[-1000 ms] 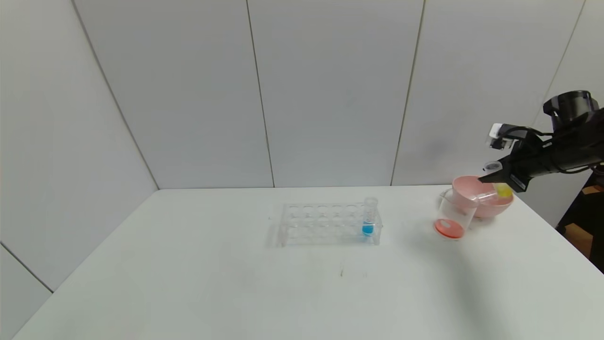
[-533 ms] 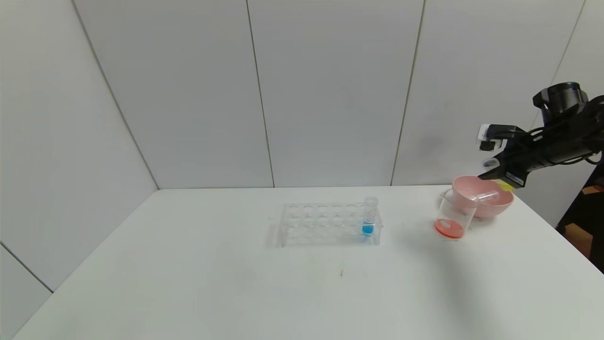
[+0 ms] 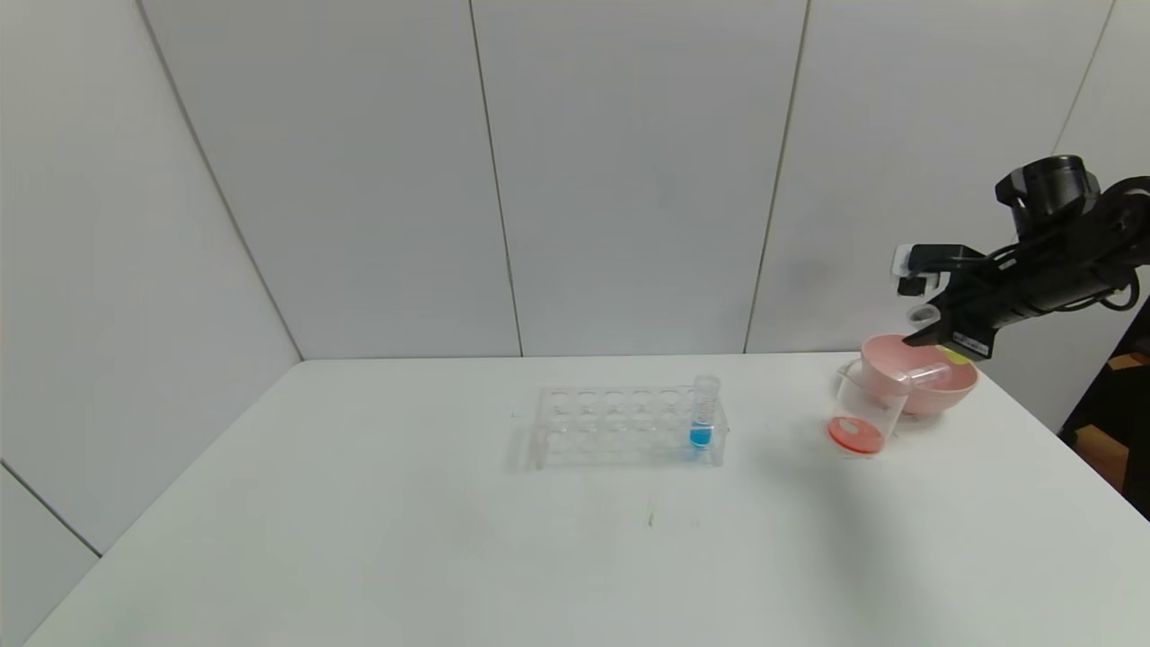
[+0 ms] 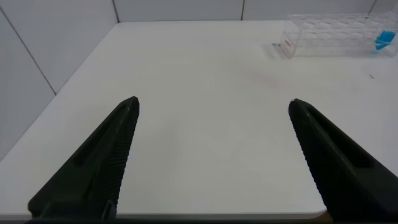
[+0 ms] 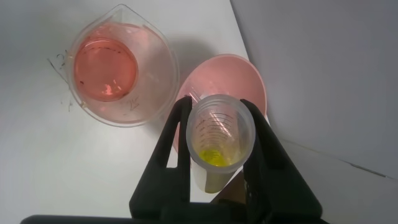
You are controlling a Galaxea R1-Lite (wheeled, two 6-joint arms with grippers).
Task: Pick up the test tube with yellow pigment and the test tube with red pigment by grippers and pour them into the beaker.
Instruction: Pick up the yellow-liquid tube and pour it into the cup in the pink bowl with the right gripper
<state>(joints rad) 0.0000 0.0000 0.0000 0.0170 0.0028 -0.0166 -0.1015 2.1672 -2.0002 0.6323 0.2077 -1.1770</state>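
My right gripper is shut on the test tube with yellow pigment, held tilted above the pink bowl, just behind the beaker. In the right wrist view the fingers clamp the tube, with yellow liquid lying low inside it. The beaker stands on the table with red-orange liquid at its bottom. A clear tube lies in the bowl across its rim; I see no red in it. My left gripper is open and empty in front of the table's front edge.
A clear many-holed rack stands mid-table with a blue-liquid tube in its right end; it also shows in the left wrist view. The table's right edge runs close beside the bowl.
My right gripper has turned a little with the yellow tube, staying above the bowl. Nothing else has moved.
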